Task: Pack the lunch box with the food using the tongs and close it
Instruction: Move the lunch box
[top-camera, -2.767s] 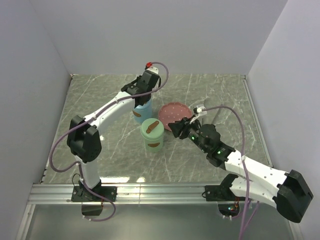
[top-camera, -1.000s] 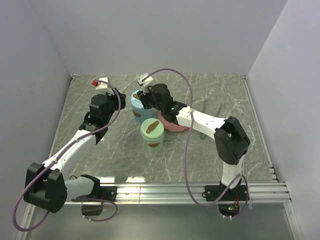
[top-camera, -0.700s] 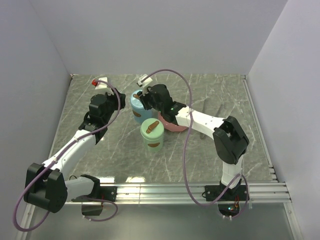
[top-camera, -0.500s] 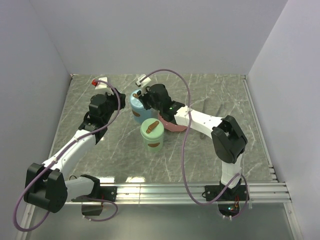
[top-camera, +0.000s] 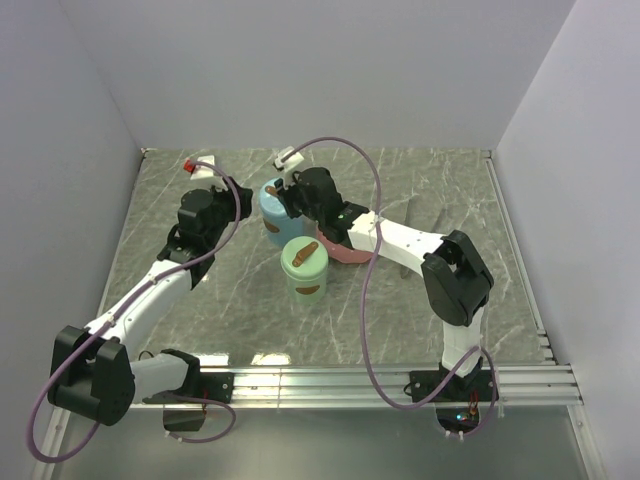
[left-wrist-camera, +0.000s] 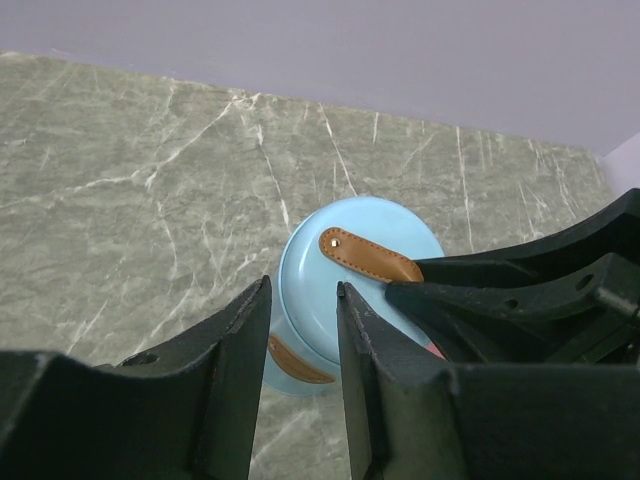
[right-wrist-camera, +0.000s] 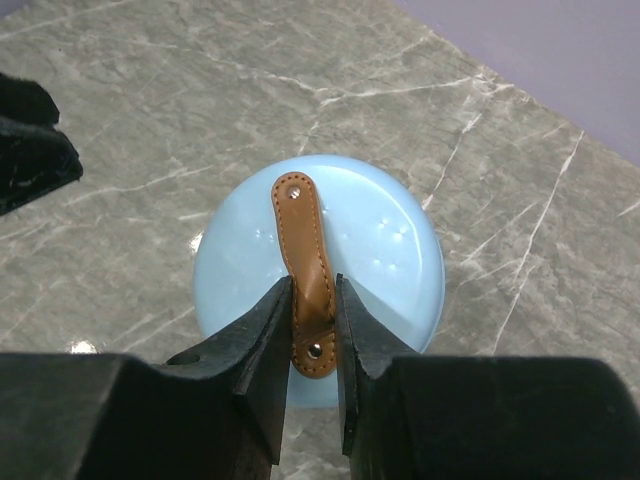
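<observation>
A round light-blue lunch box (top-camera: 270, 208) with a brown leather strap (right-wrist-camera: 305, 235) across its lid (right-wrist-camera: 390, 250) stands at the back of the table. My right gripper (right-wrist-camera: 313, 285) is above it, shut on the near end of that strap, and shows from above as the right gripper (top-camera: 284, 197). My left gripper (left-wrist-camera: 302, 285) hangs open and empty just left of the box (left-wrist-camera: 390, 225), not touching it. A green container (top-camera: 303, 262) with its own brown strap stands in front. The food is out of view and the grey tongs lie on the right of the table, partly behind my right arm.
A pink plate (top-camera: 347, 254) lies right of the green container, mostly under my right arm. The grey marble table (top-camera: 200, 320) is walled at the back and on both sides. A metal rail (top-camera: 320, 380) runs along the near edge.
Since the earliest frame my left arm drew back to the left of the blue box and my right arm reached over it. In the last second the right jaws closed onto the strap.
</observation>
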